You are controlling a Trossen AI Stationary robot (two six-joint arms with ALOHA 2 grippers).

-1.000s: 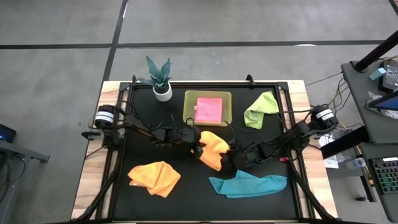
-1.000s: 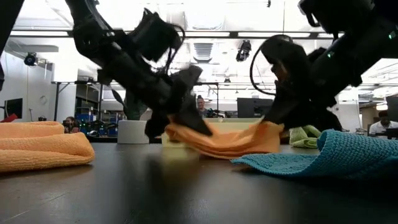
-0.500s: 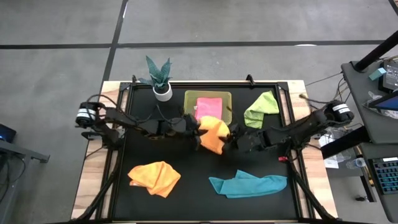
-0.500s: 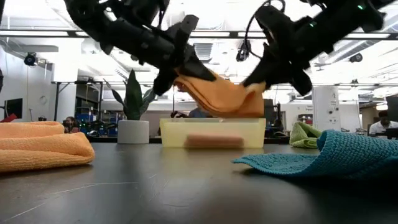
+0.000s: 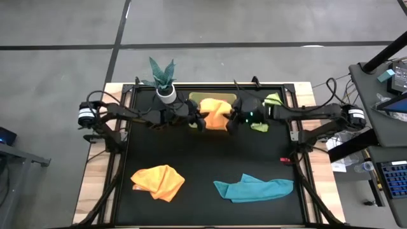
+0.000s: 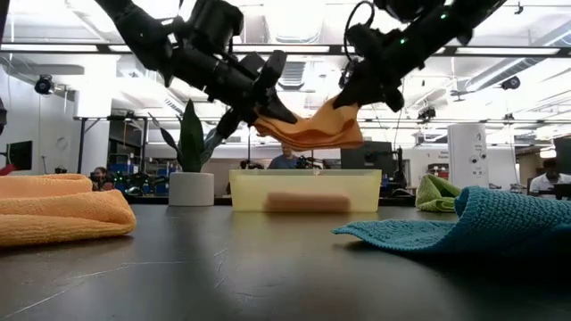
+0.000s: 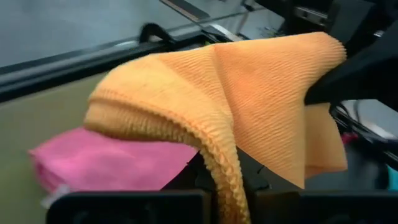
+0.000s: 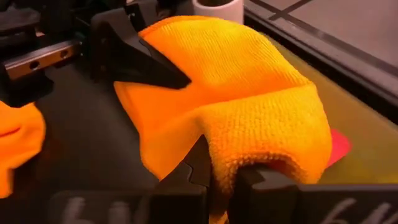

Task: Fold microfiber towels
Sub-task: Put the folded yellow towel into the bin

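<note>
Folded orange towel (image 5: 215,112) hanging over bin (image 6: 303,189).
Pinched by left claw (image 5: 198,118) and right claw (image 5: 234,120); uneven release risks unfolding.

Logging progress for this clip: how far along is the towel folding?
Done: a pink towel lies in the translucent yellow-green bin. In hand: left gripper and right gripper hold a folded orange towel above it. Left: rumpled orange, teal and lime green towels.
</note>
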